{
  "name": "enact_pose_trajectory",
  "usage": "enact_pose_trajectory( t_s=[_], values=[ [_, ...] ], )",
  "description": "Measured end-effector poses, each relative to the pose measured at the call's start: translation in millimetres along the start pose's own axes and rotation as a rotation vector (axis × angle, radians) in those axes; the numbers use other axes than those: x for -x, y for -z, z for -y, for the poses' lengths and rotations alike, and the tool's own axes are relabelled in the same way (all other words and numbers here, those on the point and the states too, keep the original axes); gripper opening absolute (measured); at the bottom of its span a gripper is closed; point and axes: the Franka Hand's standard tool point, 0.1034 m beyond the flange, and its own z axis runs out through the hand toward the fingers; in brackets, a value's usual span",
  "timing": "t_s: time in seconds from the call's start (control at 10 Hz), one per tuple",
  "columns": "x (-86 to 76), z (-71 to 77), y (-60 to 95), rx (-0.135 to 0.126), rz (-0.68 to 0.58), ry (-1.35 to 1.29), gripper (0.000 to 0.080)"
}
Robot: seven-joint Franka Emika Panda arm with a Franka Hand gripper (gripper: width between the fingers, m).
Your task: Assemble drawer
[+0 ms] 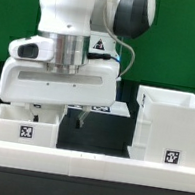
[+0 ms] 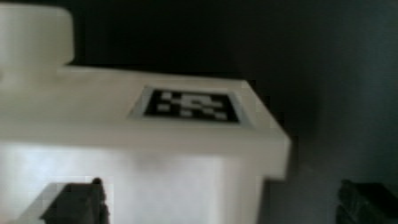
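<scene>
The gripper (image 1: pixel 51 109) hangs low over a small white drawer part (image 1: pixel 25 127) that sits on the black table (image 1: pixel 95 134), towards the table's front edge on the exterior view's left. This part is a squat, box-like piece with a square marker tag (image 1: pixel 27 131) on the face turned to the exterior camera. In the wrist view the same drawer part (image 2: pixel 134 150) fills most of the picture, and another marker tag (image 2: pixel 192 105) lies flat on its outer side face. The gripper (image 2: pixel 222 200) has its two dark fingertips (image 2: pixel 75 202) spread wide apart. One shows over the white part and the other over bare dark table beside it, and neither is seen pressing on anything. Whether the tips touch the part cannot be told from either view. Near the front edge on the exterior view's right, well apart from the small part, stands a larger open white box (image 1: pixel 166 131), upright with its opening upward and a marker tag (image 1: pixel 173 155) low on its front face. A low white rail (image 1: pixel 95 166) runs along the table's front edge, in front of both pieces. Behind the gripper, towards the middle of the table, lies the marker board (image 1: pixel 109 108), partly hidden by the arm.
</scene>
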Motion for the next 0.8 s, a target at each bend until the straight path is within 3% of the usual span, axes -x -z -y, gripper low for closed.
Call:
enact_pose_trajectory(
  t_s=[0.5, 0.6, 0.7, 0.8],
  values=[
    [8.3, 1.0, -7.7, -0.003, 0.015, -0.004, 0.0649],
    [8.0, 1.9, -7.8, -0.003, 0.015, -0.002, 0.0515],
    [7.7, 2.7, -7.8, -0.003, 0.015, -0.002, 0.0515],
    [7.5, 2.8, -7.5, -0.004, 0.016, -0.001, 0.0377]
  ],
)
